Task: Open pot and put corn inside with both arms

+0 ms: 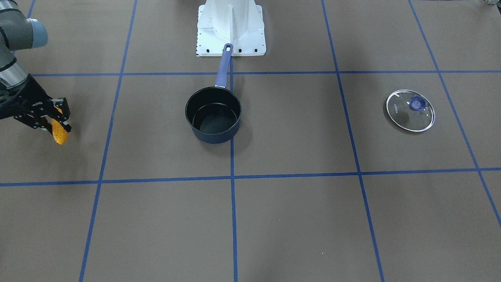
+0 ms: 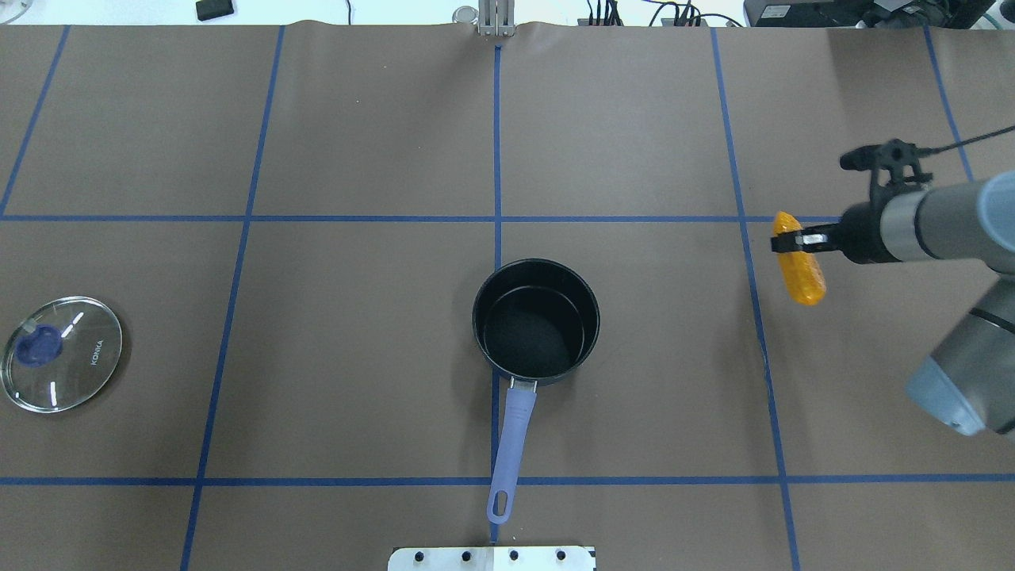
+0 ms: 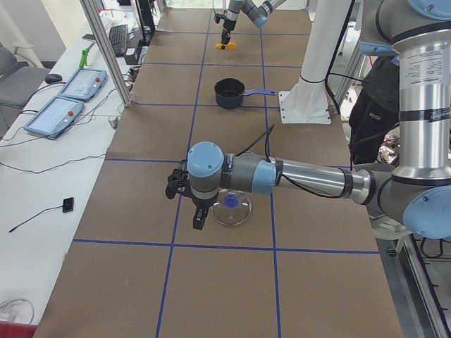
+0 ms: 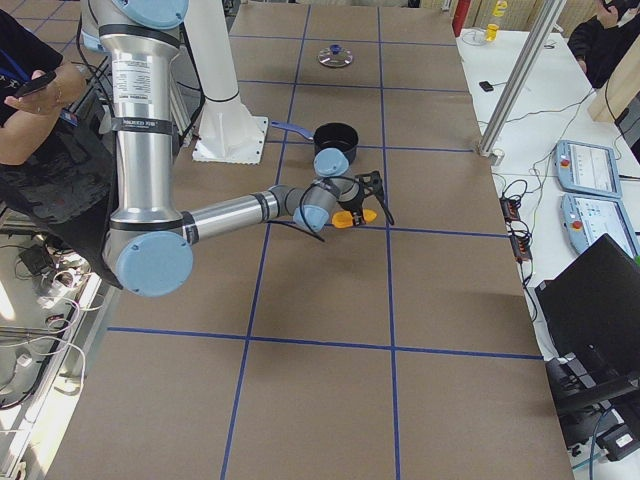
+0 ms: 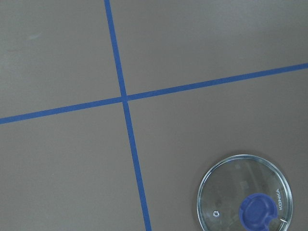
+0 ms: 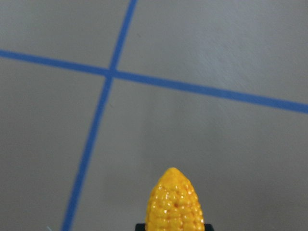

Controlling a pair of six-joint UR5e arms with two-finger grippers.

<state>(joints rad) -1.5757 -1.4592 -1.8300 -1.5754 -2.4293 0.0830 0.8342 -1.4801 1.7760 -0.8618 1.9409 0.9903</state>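
The dark navy pot (image 2: 536, 321) stands open and empty at the table's centre, its purple-blue handle (image 2: 511, 428) pointing toward the robot base; it also shows in the front view (image 1: 213, 115). My right gripper (image 2: 793, 238) is shut on the orange-yellow corn (image 2: 801, 274) and holds it above the table, well to the right of the pot. The corn also shows in the front view (image 1: 60, 133) and the right wrist view (image 6: 174, 202). My left gripper (image 3: 199, 220) shows only in the exterior left view, beside the lid; I cannot tell if it is open or shut.
The round glass lid (image 2: 62, 353) with a blue knob lies flat on the table far to the pot's left; it also shows in the left wrist view (image 5: 245, 195). The white base plate (image 1: 231, 27) stands behind the pot's handle. Blue tape lines grid the brown table.
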